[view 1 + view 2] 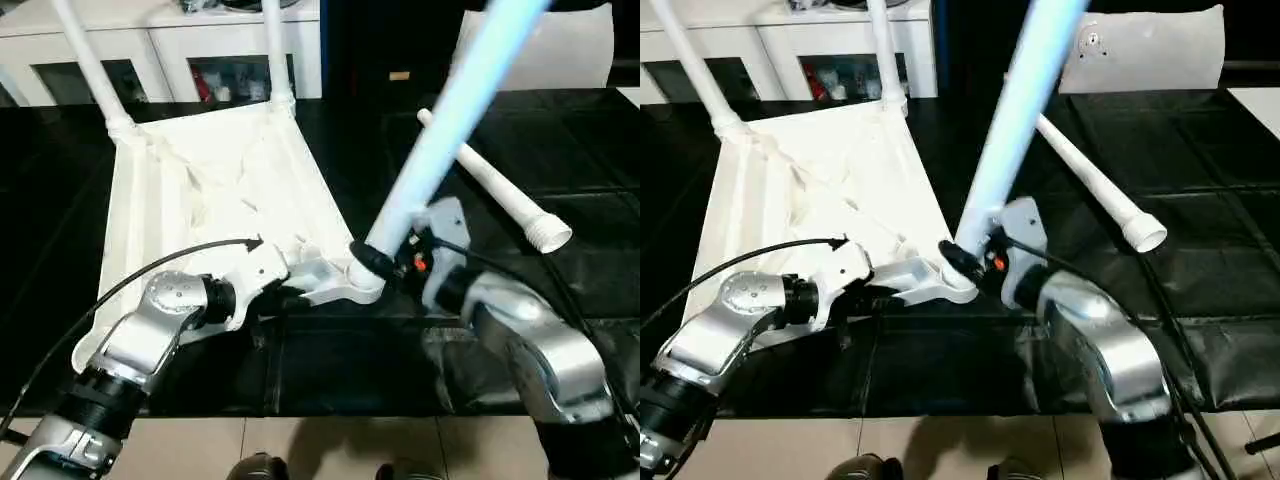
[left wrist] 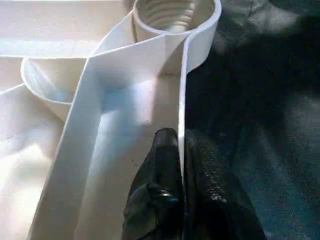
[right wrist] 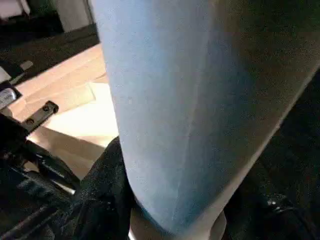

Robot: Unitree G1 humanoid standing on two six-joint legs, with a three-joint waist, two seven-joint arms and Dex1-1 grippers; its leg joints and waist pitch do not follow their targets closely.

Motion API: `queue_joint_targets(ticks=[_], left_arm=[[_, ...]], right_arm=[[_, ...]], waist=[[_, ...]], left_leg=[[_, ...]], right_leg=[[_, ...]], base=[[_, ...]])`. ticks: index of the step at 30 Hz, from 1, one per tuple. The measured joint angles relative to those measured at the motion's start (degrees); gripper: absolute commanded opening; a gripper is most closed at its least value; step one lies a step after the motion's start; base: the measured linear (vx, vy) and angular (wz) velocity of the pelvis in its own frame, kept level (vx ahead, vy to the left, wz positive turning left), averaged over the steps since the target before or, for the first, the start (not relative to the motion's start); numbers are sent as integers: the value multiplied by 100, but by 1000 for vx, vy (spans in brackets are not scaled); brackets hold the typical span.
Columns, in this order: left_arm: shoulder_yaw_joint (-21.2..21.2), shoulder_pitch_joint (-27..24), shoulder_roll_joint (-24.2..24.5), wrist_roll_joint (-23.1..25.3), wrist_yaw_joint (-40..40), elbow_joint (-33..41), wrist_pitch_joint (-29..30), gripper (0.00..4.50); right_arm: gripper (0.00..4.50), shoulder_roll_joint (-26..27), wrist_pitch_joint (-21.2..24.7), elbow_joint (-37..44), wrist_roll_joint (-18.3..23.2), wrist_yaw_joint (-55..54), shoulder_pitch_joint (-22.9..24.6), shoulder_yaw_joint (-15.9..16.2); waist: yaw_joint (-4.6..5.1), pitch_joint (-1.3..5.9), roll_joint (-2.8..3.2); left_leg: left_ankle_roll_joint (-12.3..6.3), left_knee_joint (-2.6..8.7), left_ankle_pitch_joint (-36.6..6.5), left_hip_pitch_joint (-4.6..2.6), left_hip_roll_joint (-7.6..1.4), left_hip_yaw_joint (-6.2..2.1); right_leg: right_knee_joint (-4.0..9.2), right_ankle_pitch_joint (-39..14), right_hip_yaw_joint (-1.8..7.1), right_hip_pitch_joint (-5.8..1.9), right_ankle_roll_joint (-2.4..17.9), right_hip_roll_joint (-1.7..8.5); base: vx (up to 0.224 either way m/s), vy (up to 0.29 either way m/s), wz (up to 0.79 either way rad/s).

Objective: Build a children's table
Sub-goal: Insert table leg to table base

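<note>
At the black table's near edge, the left gripper (image 2: 181,150) pinches the upturned tabletop's (image 1: 200,190) rim. The right gripper (image 1: 372,262) clasps a leg (image 1: 440,130) at the near-right corner socket (image 1: 355,280), its long axis tilting up and away. A loose leg (image 1: 495,185) lies beyond, right.

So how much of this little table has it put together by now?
About halfway. Two legs already stand in the far corner sockets of the upturned tabletop. The right gripper holds a third leg at a near corner socket, while the left gripper pinches the tabletop's rim. The fourth leg lies loose on the black surface.
</note>
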State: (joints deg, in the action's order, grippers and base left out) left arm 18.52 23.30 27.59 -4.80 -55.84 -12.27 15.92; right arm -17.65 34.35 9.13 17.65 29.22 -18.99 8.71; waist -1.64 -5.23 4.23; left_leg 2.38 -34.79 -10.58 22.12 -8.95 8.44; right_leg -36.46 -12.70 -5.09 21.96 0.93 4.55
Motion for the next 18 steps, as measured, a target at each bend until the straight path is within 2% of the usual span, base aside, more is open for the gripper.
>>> queue_joint_targets(ticks=[6, 10, 18], left_arm=[[42, 21, -27, 5, -137, -66, -207, 0], [46, 21, 18, 17, -272, -158, -421, 0], [49, 21, 115, 56, -516, -308, -753, 0]], right_arm=[[195, -220, 161, -319, -104, 290, -196, 255], [195, -353, 428, -319, -45, 519, -330, 298], [195, -415, 531, -476, -52, 692, -458, 323]], waist=[[-15, 3, -10], [-33, 9, -22], [-39, 23, -46]], left_leg=[[-6, 11, 0, 6, -2, 4], [-32, 15, 15, 5, -6, 5], [-5, 13, 2, 0, -8, 8]], right_leg=[[18, 1, 0, 1, 1, -3], [21, 1, -1, 1, 2, -6], [19, 7, 0, 0, 10, -7]], base=[[0, 0, 0], [0, 0, 0], [0, 0, 0]])
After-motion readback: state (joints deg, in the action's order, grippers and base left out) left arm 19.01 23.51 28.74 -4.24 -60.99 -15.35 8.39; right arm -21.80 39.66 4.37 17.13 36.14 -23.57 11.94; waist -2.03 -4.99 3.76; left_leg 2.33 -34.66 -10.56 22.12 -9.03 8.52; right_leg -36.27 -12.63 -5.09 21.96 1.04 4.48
